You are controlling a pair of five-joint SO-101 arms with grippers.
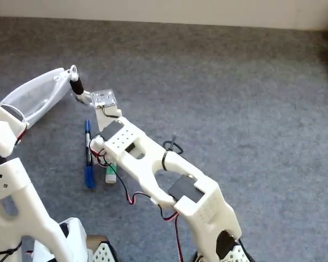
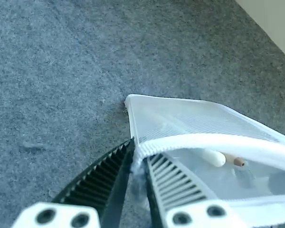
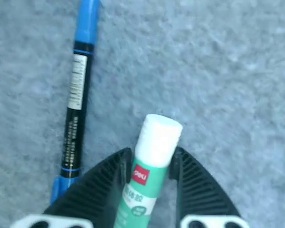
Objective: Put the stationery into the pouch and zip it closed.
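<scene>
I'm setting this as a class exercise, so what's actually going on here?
Packing is under way. The left hand clamps the rim of the mesh pouch, which looks open with a few small items inside. The right hand is closing on the glue stick, lying on the grey carpet beside a blue pen.

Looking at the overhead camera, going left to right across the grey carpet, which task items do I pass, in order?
translucent white mesh pouch → blue marker pen with a black barrel → green-and-white glue stick
</scene>
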